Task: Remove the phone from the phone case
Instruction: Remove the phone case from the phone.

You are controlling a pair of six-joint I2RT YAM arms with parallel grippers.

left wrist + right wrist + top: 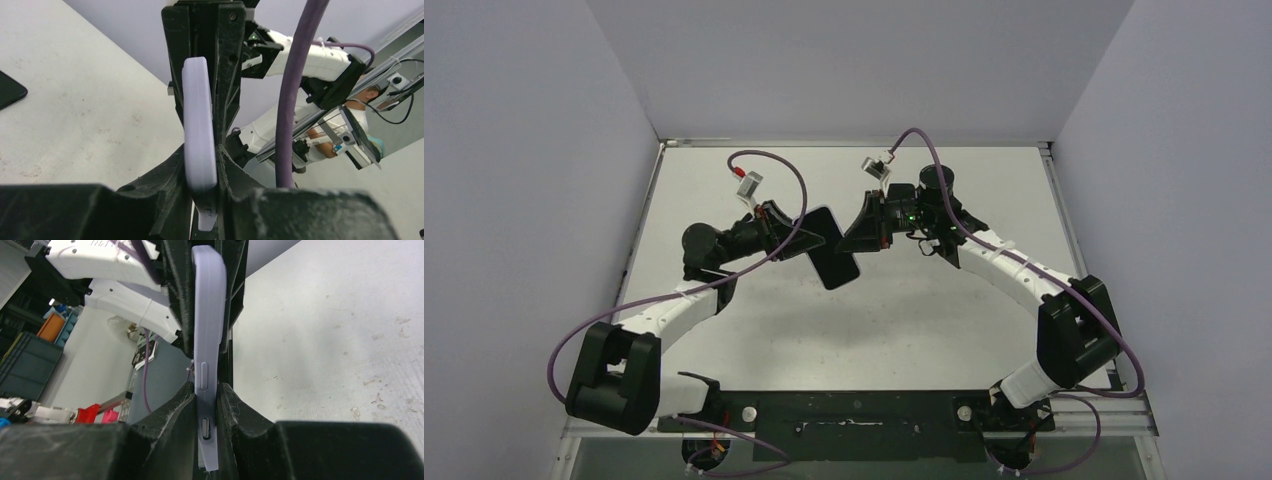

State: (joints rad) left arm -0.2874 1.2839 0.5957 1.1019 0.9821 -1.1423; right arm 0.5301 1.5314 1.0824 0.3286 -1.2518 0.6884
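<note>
Over the middle of the table [924,330], both arms meet nose to nose with the lilac phone case [207,340] pinched between them. The right gripper [207,390] is clamped tight on the end with the side button and port cutout, pressing both flat faces. The left gripper [202,152] squeezes the other end the same way, so the case runs edge-on from one set of fingers straight to the other. From the top camera all I get is a dark slab [836,262] poking out toward the bases from between the two grippers. Honestly, I can't tell if that's the phone or whether it sits in the case. The left wrist cam also catches a black corner [10,90] lying flat on the table at the frame's left edge.
</note>
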